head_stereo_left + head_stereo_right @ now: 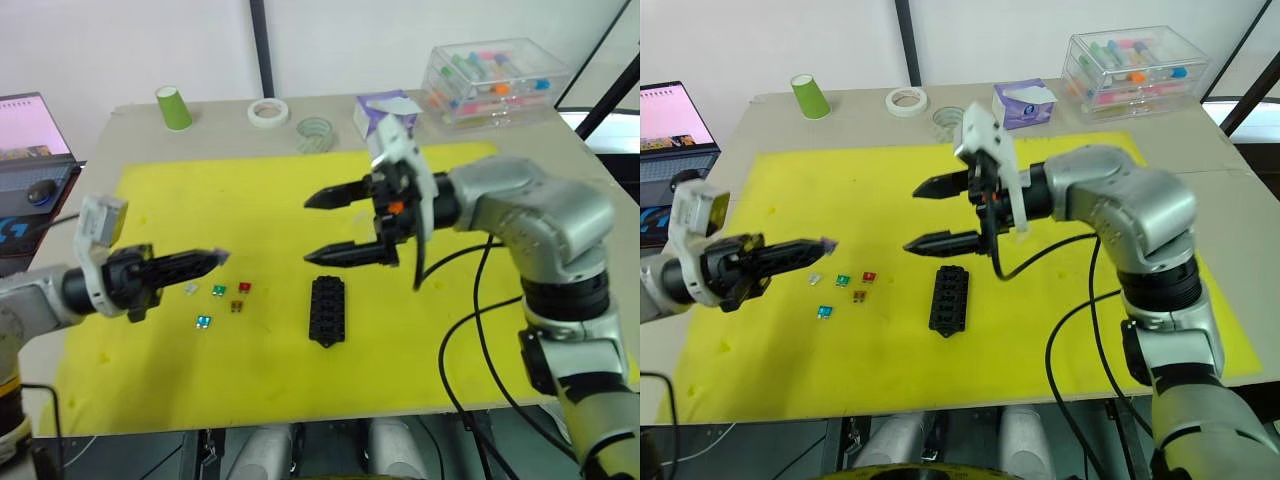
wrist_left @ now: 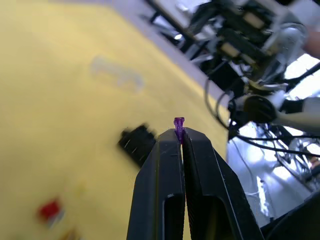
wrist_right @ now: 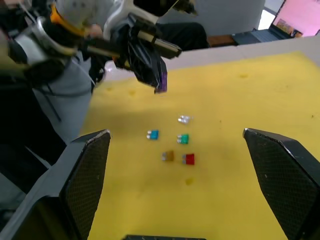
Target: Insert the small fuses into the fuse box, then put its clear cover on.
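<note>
The black fuse box lies on the yellow mat near its front middle. To its left lie several small fuses: grey-clear, green, red, yellow and teal. My left gripper hovers just above and left of them, shut on a purple fuse that sticks out of its tip. Above and behind the fuse box my right gripper hangs open and empty, pointing left. A blurred clear oblong, seemingly the clear cover, rests on the mat beyond the fuse box.
Along the table's back stand a green cup, two tape rolls, a purple tissue pack and a big clear case of coloured tubes. A laptop and mouse sit off the left edge.
</note>
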